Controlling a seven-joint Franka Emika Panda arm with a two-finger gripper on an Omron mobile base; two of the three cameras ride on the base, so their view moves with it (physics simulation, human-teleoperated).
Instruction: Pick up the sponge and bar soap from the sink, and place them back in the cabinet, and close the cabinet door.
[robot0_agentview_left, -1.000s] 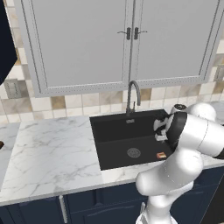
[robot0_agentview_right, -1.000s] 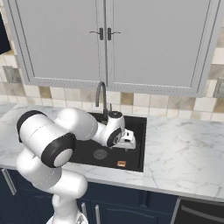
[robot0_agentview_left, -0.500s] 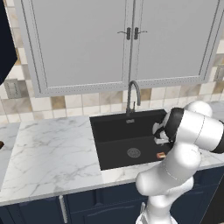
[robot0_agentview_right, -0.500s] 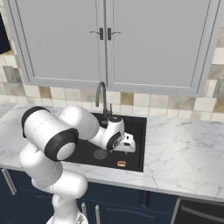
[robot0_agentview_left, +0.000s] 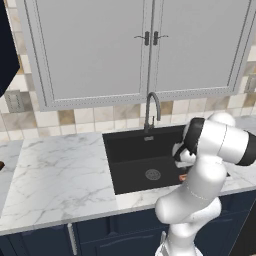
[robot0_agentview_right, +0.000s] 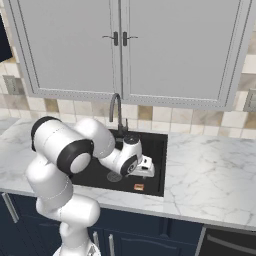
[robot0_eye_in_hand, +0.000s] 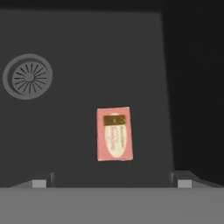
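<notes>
The bar soap (robot0_eye_in_hand: 114, 133), a small pinkish-orange bar with a label, lies flat on the black floor of the sink (robot0_eye_in_hand: 87, 52). It sits near the basin's front right corner (robot0_agentview_right: 139, 187). My gripper (robot0_eye_in_hand: 111, 181) hangs open just above it, with the soap centred between the fingertips (robot0_eye_in_hand: 41, 180) and not touched. From the right base the gripper (robot0_agentview_right: 146, 169) hovers low inside the basin (robot0_agentview_right: 156, 145). In the left base view my arm covers a small part of the soap (robot0_agentview_left: 183, 177). The sponge is hidden. A dark navy edge of the cabinet (robot0_agentview_left: 6, 50) shows at the far upper left.
The round grey drain (robot0_eye_in_hand: 28, 77) lies left of the soap. The gooseneck tap (robot0_agentview_left: 151, 107) stands behind the basin. Light grey wall cabinets (robot0_agentview_left: 145, 45) hang above, and white marble counter (robot0_agentview_left: 60, 175) runs on both sides.
My arm has folded down and inward over the sink, bringing the hand slightly lower above the soap. The jaws stay open and the soap has not moved.
</notes>
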